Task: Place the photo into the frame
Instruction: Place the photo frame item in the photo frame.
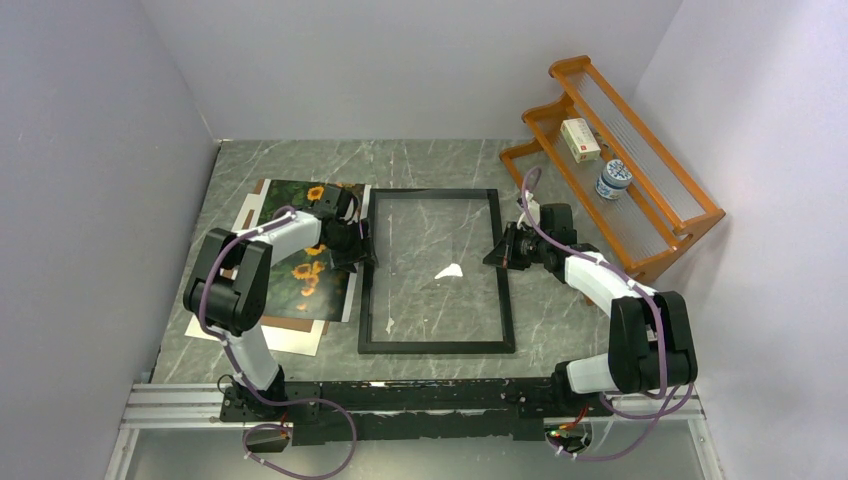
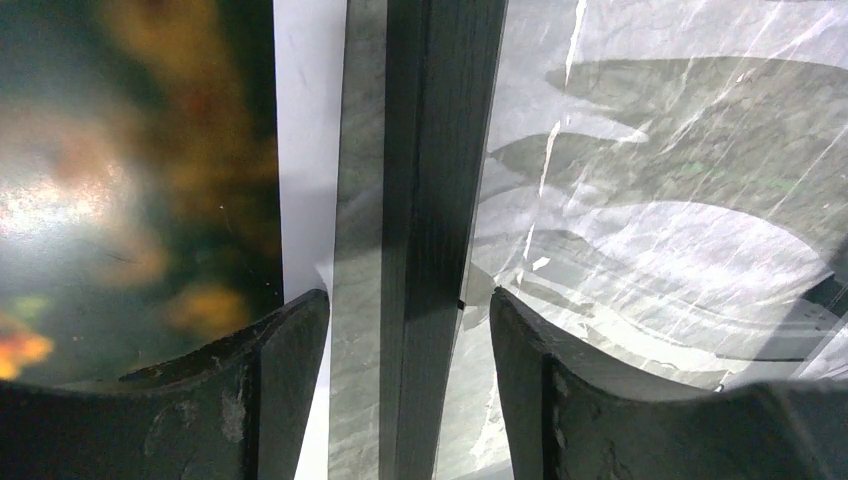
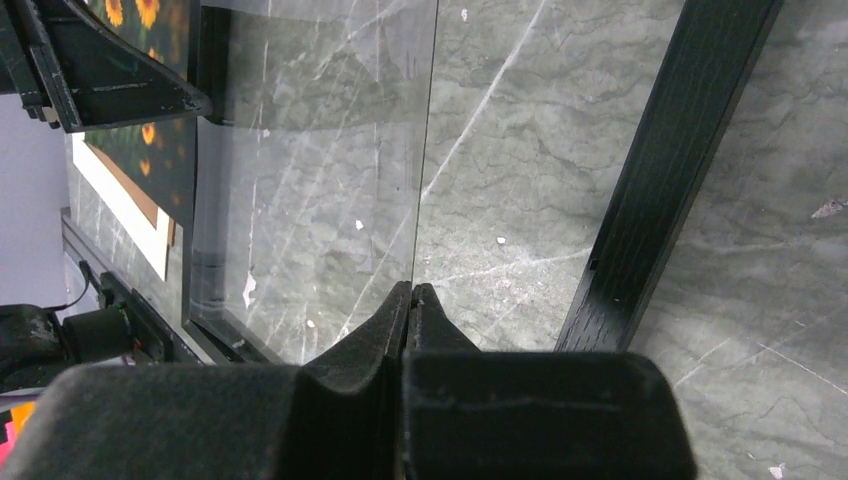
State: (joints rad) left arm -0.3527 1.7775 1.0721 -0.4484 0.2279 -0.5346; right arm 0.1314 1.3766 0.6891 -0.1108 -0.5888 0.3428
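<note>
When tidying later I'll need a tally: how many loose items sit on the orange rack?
2. A white box lies toward the orange rack's far end; a blue-and-white jar stands beside it, toward the near end. Nothing else shows there, but something small could be hidden.

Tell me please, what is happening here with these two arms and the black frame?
Two robot arms are working on the frame, which lies flat on the table. The left gripper is open, its fingers astride the frame's left rail. The right gripper is shut at the edge of the clear pane, just inside the right rail; whether it really pinches the pane I cannot tell. The photo lies left of the frame, partly under the left arm, not yet inside it.
</note>
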